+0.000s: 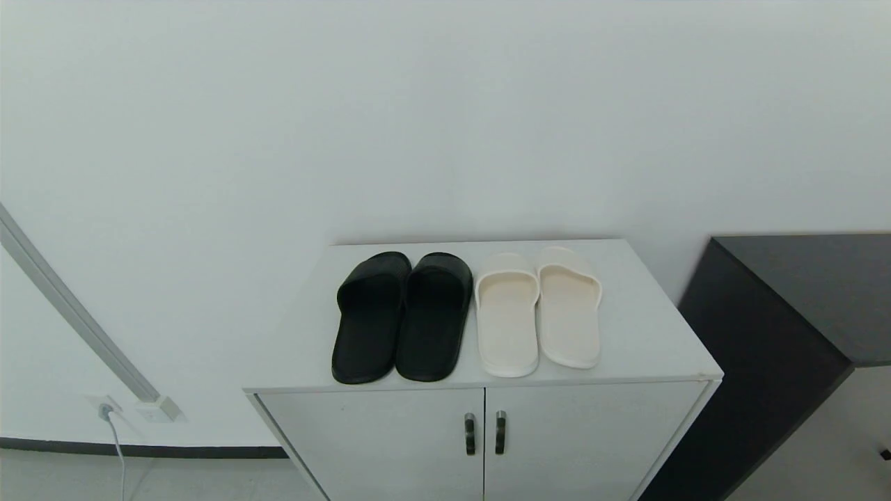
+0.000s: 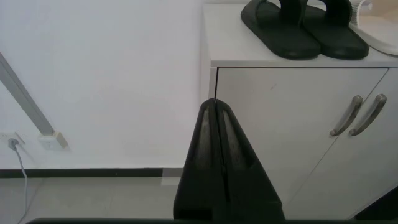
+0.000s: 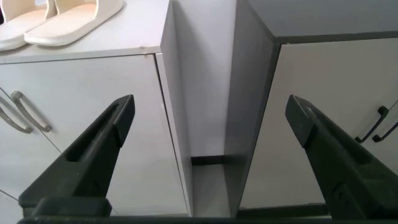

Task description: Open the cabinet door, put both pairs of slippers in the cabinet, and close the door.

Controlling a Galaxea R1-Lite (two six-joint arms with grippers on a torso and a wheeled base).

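Slippers, black pair (image 1: 400,316) and white pair (image 1: 539,309), lie atop the cabinet (image 1: 647,341) near its front edge, doors shut. Left gripper (image 2: 215,106) is pinched closed, right gripper (image 3: 211,106) spread wide, both empty. The handles (image 1: 470,433) sit so close that a finger could snag both, and a jerky pull might shake a slipper off.

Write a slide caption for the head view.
Black slippers and white slippers lie side by side atop the closed cabinet.
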